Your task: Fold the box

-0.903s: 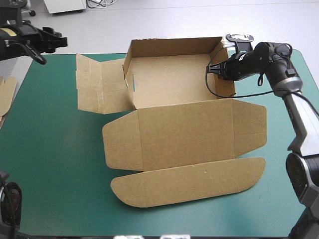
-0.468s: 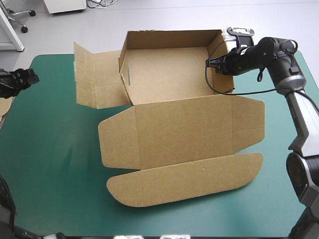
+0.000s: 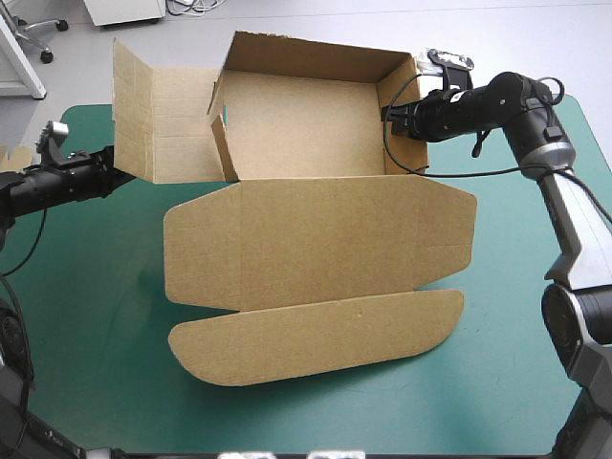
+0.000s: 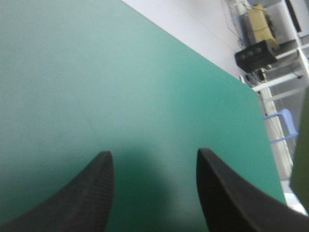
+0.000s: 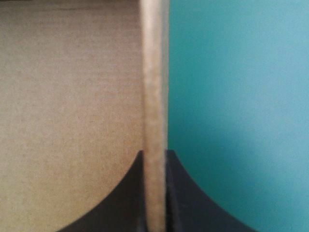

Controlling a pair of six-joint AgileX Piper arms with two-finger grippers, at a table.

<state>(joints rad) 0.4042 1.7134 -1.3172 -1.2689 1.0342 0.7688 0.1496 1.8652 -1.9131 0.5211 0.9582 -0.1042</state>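
Brown box [image 3: 306, 129], half built on our table [image 3: 86, 316]

We've got it mid-table as an open tray with its walls up. The left side panel [image 3: 158, 124] stands unfolded out to the left, and the lid [image 3: 316, 249] and rounded tuck flap [image 3: 316, 337] lie flat toward the near edge.

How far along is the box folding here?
Done: the box has far and right walls standing, an open tray. In hand: the right gripper is shut on the right wall; the left gripper is open over the teal-green cover near the left flap. Left: that flap is spread outward, untucked, and the lid lies open.
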